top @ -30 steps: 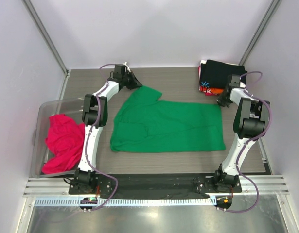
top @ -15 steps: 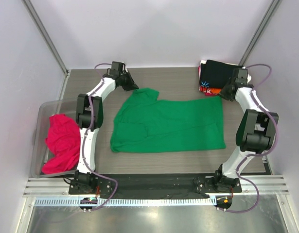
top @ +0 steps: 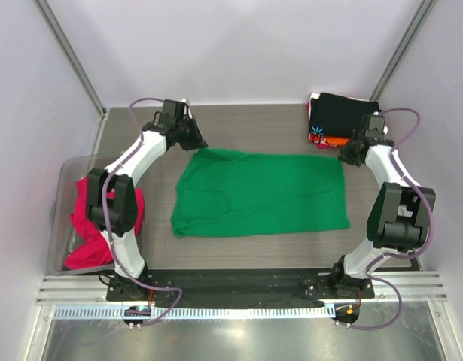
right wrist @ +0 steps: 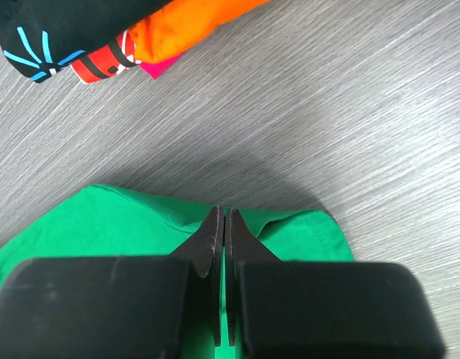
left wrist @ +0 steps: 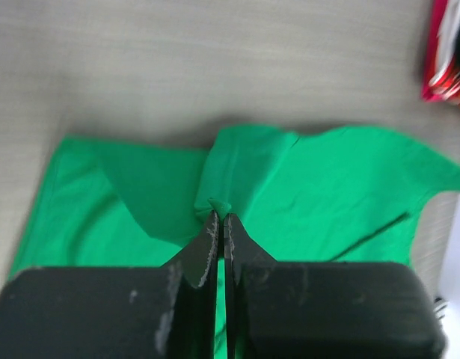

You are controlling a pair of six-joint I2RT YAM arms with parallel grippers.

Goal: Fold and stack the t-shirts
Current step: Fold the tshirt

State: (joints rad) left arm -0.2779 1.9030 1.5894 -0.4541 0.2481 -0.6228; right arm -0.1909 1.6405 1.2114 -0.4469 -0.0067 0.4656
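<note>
Overhead, the green t-shirt [top: 261, 194] was spread out across the middle of the table [top: 269, 124], its long side running left to right. My left gripper [top: 195, 143] sat at the shirt's far left corner and my right gripper [top: 342, 156] at its far right corner, both holding the cloth up off the table. A stack [top: 336, 113] of folded shirts, black on top, rested in the table's far right corner, just beyond my right gripper. By the left edge, a clear bin [top: 65, 169] held the crumpled magenta-pink t-shirt [top: 84, 226], partly hidden behind my left arm.

From my left wrist, the left gripper [left wrist: 219, 217] had its fingers pressed together with a small peak of green cloth pinched at the tips. The green t-shirt [left wrist: 327, 179] rose in a fold toward that pinch and lay flat on the table further out. A blurred edge of the stack [left wrist: 446, 52] showed at the upper right.

From my right wrist, the right gripper [right wrist: 221, 213] was likewise closed tight, nipping the far edge of the green t-shirt [right wrist: 102, 224], which lifted there. Past it on the bare table lay the black t-shirt [right wrist: 57, 22], the orange t-shirt [right wrist: 185, 22] and the red-patterned t-shirt [right wrist: 102, 63], overlapping, apart from the green one.
</note>
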